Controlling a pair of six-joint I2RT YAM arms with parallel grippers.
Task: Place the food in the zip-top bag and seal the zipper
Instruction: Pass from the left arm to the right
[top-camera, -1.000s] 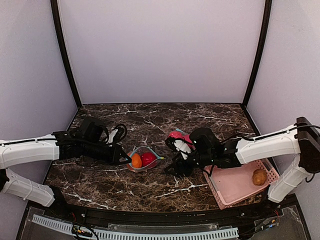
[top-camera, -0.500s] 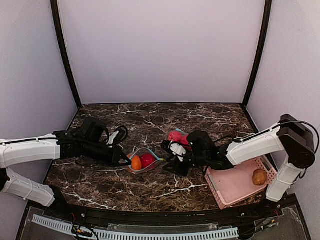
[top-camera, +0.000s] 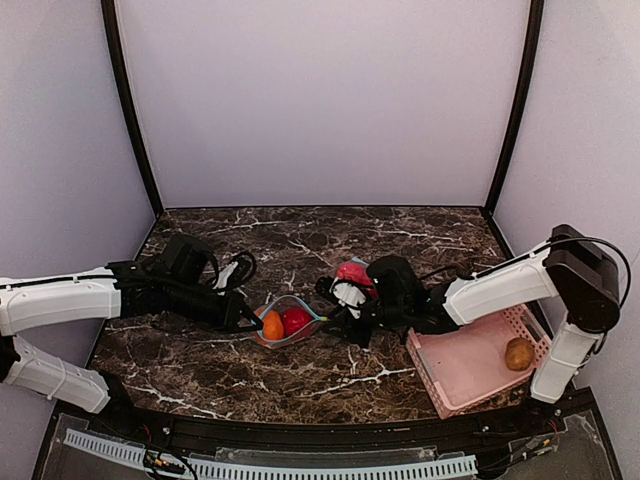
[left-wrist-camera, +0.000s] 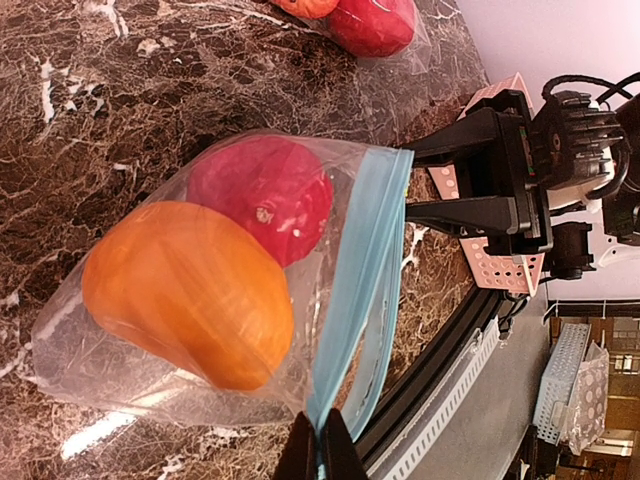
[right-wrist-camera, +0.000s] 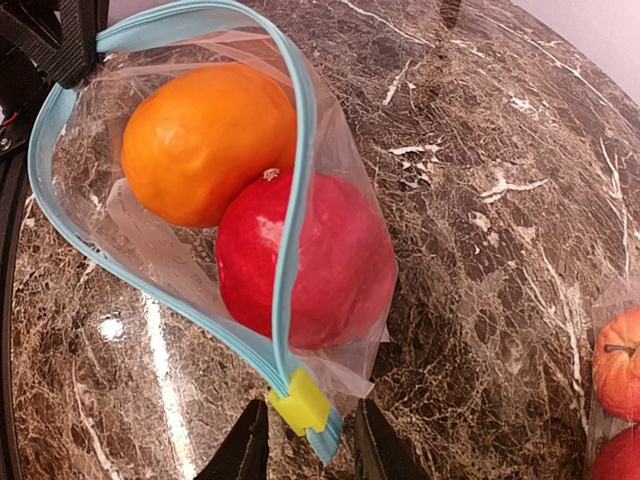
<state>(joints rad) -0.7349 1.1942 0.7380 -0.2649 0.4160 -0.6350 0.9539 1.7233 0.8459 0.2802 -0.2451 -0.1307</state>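
Though already loaded, lies unsealed at the middle of the counter (top-camera: 420, 235), at nine o'clock from the pink basket (top-camera: 470, 375): zip-top bag (right-wrist-camera: 110, 250), mouth gaping. Inside, touching each other: orange fruit (right-wrist-camera: 205, 140) and red fruit (right-wrist-camera: 320, 270). Clamped tight on the zipper end at nine o'clock: left gripper (left-wrist-camera: 320, 450). Straddling the yellow slider (right-wrist-camera: 303, 402) at three o'clock, part open, seemingly gripping nothing yet: right gripper (right-wrist-camera: 312, 450). Sealing step, by the look of it. Next: pinch the slider, then draw it along the track toward nine o'clock against a firm hold.
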